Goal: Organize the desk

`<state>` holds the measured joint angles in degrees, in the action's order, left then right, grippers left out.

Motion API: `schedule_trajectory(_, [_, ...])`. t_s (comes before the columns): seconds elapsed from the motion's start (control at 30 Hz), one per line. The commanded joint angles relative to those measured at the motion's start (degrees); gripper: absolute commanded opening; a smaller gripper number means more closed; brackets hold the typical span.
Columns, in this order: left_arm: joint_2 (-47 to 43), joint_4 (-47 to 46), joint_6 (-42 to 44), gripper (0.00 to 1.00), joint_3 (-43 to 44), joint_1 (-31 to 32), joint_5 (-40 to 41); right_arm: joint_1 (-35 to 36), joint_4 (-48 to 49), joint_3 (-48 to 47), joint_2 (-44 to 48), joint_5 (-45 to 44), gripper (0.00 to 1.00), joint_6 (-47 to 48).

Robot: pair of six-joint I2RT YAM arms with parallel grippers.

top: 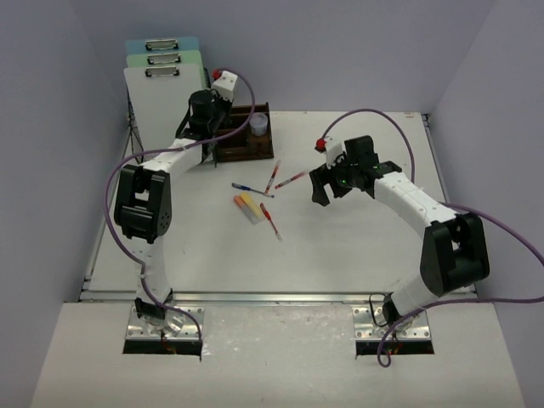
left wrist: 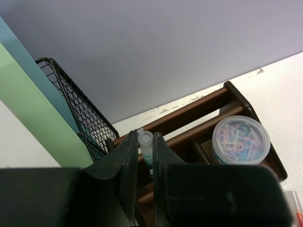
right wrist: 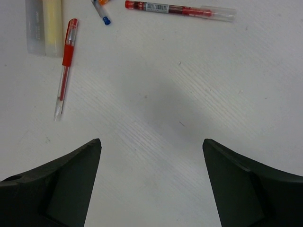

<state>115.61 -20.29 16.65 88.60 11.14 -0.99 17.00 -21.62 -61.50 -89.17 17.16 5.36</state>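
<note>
The white desk holds several loose pens at its middle: a blue pen, two red pens, a yellow highlighter and another red pen. My left gripper hangs over the left end of the dark-brown organiser tray. In the left wrist view it is shut on a clear-capped teal pen, held upright over the tray. My right gripper is open and empty just right of the pens. In the right wrist view it is over bare desk, with a red pen and the highlighter ahead.
A tub of coloured paper clips sits in the tray's right end. A black wire-mesh rack holding clipboards stands left of the tray against the back wall. A metal rail runs along the near edge.
</note>
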Motion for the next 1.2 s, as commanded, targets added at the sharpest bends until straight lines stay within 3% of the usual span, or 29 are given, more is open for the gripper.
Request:
schedule_trajectory(0.0, [-0.21, -1.44, -0.83, 0.27, 0.0, -0.59, 2.09, -0.13, 0.1, -3.95, -0.98, 2.93, 0.77, -1.74])
schedule_trajectory(0.07, [-0.49, -0.59, -1.45, 0.43, 0.38, -0.73, 2.13, 0.73, -0.32, -4.77, -2.15, 2.54, 0.65, -1.82])
schedule_trajectory(0.17, [-2.02, 1.43, -4.44, 0.56, 1.77, -1.2, -1.08, 3.63, 0.49, -5.45, -3.28, -0.28, 0.5, -2.02])
schedule_trajectory(0.23, [-3.91, 2.83, -5.41, 0.59, 2.63, -1.2, -3.06, 6.41, 2.23, -4.85, -3.29, -3.28, 0.45, -2.25])
schedule_trajectory(0.43, [-12.85, 7.2, -10.67, 0.64, 3.4, -1.2, -7.74, 14.99, 5.06, -3.99, -4.44, -12.72, 0.41, -4.87])
schedule_trajectory(0.5, [-18.26, 10.11, -12.07, 0.68, 1.53, -1.2, -8.15, 19.14, 3.04, -5.68, -7.28, -14.9, 0.36, -8.43])
schedule_trajectory(0.77, [-32.82, 13.45, -10.22, 0.76, -11.57, -1.2, -7.87, 26.51, -1.29, -12.56, -17.6, -24.37, 0.35, -11.69])
schedule_trajectory(1.17, [-36.6, 14.15, -10.05, 0.77, -19.06, -1.73, -7.19, 29.83, -3.7, -16.89, -25.15, -26.74, 0.36, -14.4])
